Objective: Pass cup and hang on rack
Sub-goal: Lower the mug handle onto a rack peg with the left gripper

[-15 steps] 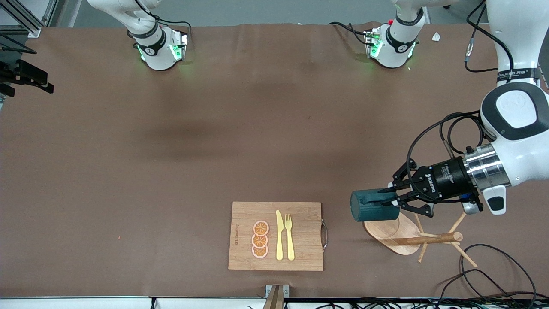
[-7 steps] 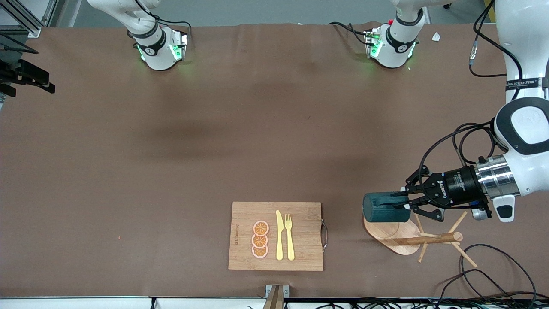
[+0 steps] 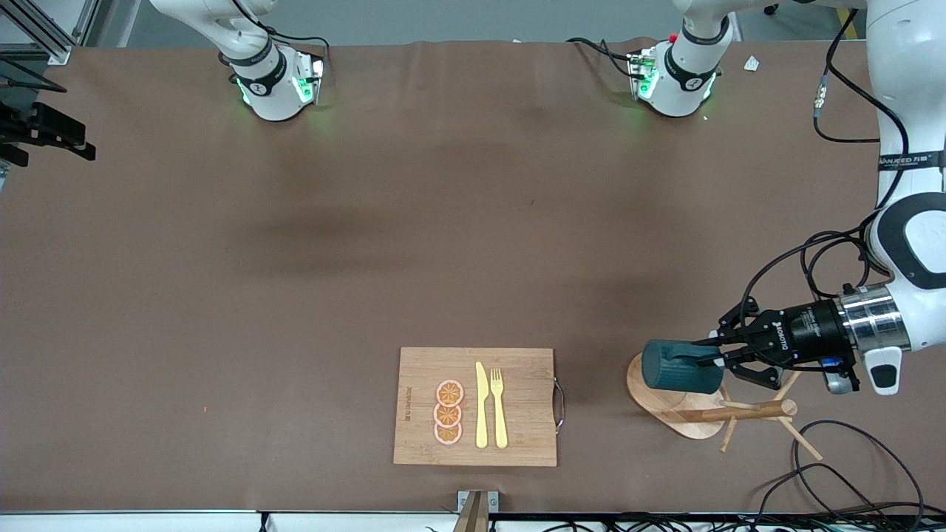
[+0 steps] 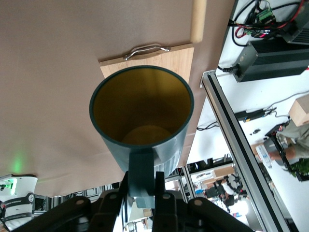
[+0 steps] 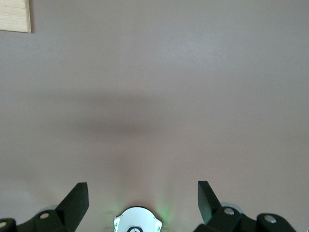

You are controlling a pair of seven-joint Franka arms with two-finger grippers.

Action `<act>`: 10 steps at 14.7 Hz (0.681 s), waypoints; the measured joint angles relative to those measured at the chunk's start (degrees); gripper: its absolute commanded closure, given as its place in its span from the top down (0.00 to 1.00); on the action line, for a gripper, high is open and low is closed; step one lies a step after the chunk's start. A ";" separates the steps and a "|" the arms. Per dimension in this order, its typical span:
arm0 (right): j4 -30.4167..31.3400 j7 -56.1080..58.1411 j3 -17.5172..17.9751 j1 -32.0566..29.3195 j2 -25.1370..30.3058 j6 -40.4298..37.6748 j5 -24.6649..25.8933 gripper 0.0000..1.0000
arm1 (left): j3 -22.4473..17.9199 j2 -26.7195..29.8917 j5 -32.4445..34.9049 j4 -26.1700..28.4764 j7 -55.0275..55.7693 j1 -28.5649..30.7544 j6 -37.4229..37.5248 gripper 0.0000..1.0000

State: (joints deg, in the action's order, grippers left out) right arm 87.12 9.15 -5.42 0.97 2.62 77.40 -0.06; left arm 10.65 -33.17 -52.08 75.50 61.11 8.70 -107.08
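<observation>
My left gripper (image 3: 706,360) is shut on the side handle of the dark teal cup (image 3: 676,367). It holds the cup on its side in the air over the oval base of the wooden rack (image 3: 661,405). The rack's post (image 3: 746,412) and thin pegs show beside the gripper. In the left wrist view the cup (image 4: 145,154) shows its mustard-brown inside, with its handle between the fingers of my left gripper (image 4: 141,186), and the rack's post (image 4: 198,19) shows past the cup's rim. My right gripper (image 5: 142,193) is open and empty over bare table. It shows at the far left edge of the front view.
A bamboo cutting board (image 3: 517,403) with a yellow knife (image 3: 481,405), a fork (image 3: 499,406) and orange slices (image 3: 448,412) lies near the front edge. Black cables (image 3: 835,473) lie near the rack at the left arm's end. The arm bases (image 3: 277,81) stand along the table's back edge.
My left gripper has carried the cup toward the left arm's end of the table, so it now hangs over the rack's base. The grip on the handle is unchanged.
</observation>
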 measured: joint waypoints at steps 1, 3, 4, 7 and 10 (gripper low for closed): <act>0.00 0.00 0.02 0.00 0.00 0.00 0.00 1.00 | 0.00 -0.23 -0.35 0.00 -1.28 0.45 0.47 0.00; 0.00 -0.01 0.02 0.00 0.00 -0.02 0.00 1.00 | 0.00 -0.52 -0.65 0.00 -2.96 1.16 0.86 0.00; 0.00 -0.11 0.00 -0.01 0.00 -0.05 0.00 1.00 | 0.00 -0.60 -0.67 0.00 -3.28 1.36 0.92 0.00; 0.00 -0.87 -0.02 -0.01 0.00 -0.09 0.00 1.00 | 0.01 -0.95 -0.68 -0.01 -3.88 1.65 0.94 0.00; 0.00 -2.10 0.08 0.08 0.00 -0.07 0.00 1.00 | 0.01 -1.60 -0.74 -0.03 -5.86 1.82 0.94 0.00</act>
State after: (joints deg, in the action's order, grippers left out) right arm 87.12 7.05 -5.34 1.06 2.62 77.32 -0.07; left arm 10.67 -34.77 -52.82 75.47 55.26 10.51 -106.14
